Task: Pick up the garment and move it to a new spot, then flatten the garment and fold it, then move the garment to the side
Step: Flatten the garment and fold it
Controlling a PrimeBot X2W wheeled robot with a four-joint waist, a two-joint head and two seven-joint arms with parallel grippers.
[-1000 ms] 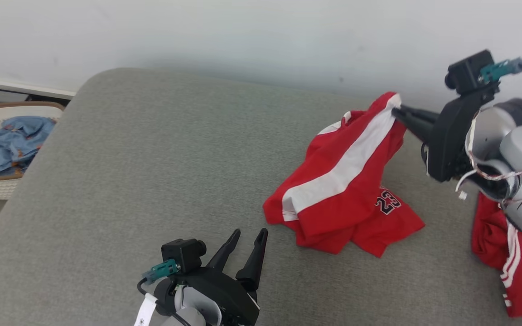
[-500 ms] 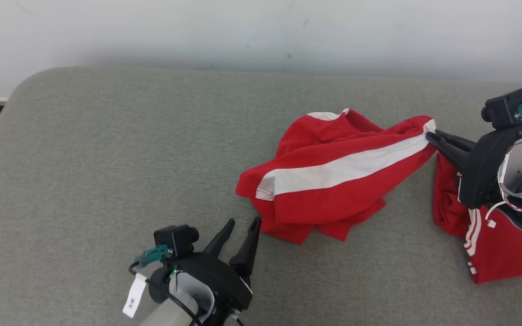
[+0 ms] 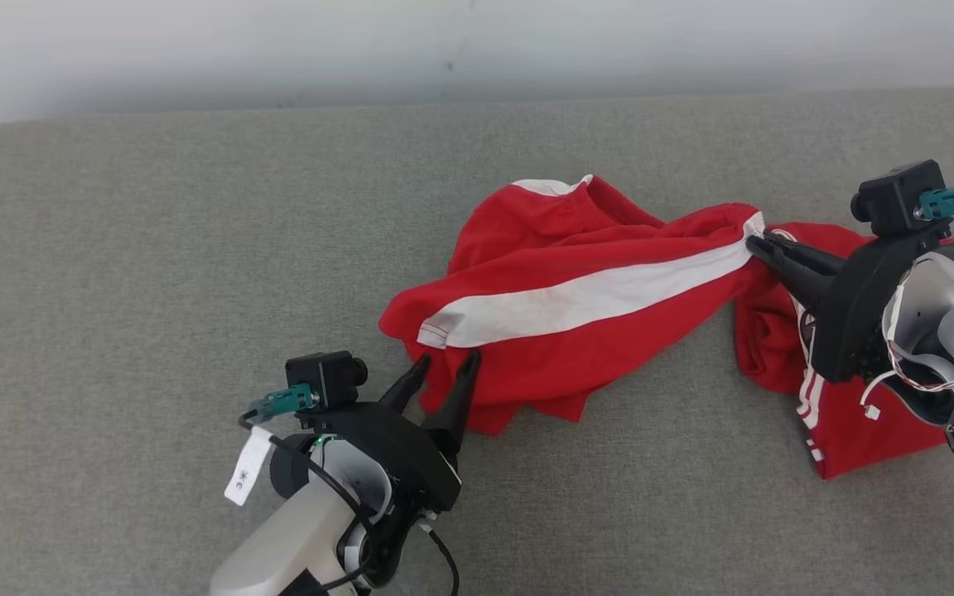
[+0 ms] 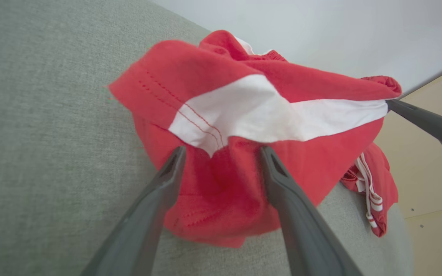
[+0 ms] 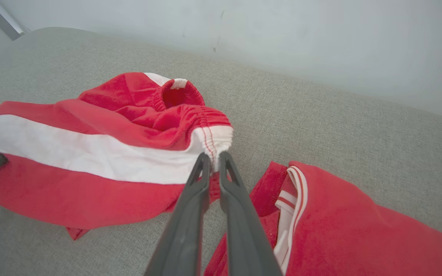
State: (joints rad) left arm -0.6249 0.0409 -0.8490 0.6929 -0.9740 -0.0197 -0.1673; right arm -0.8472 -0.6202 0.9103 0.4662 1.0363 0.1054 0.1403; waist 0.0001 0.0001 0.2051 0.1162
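Pinching the elastic waistband of the red shorts between nearly closed jaws, the right gripper holds one end of the garment, which lies bunched in the middle of the grey cushion. The left gripper, jaws spread wide and empty, straddles the hem below the white stripe. It would do well to close on the hem edge alone, letting both arms draw the cloth taut, clear of the second red garment just beside. A tag on the left wrist carries a mark too small to read.
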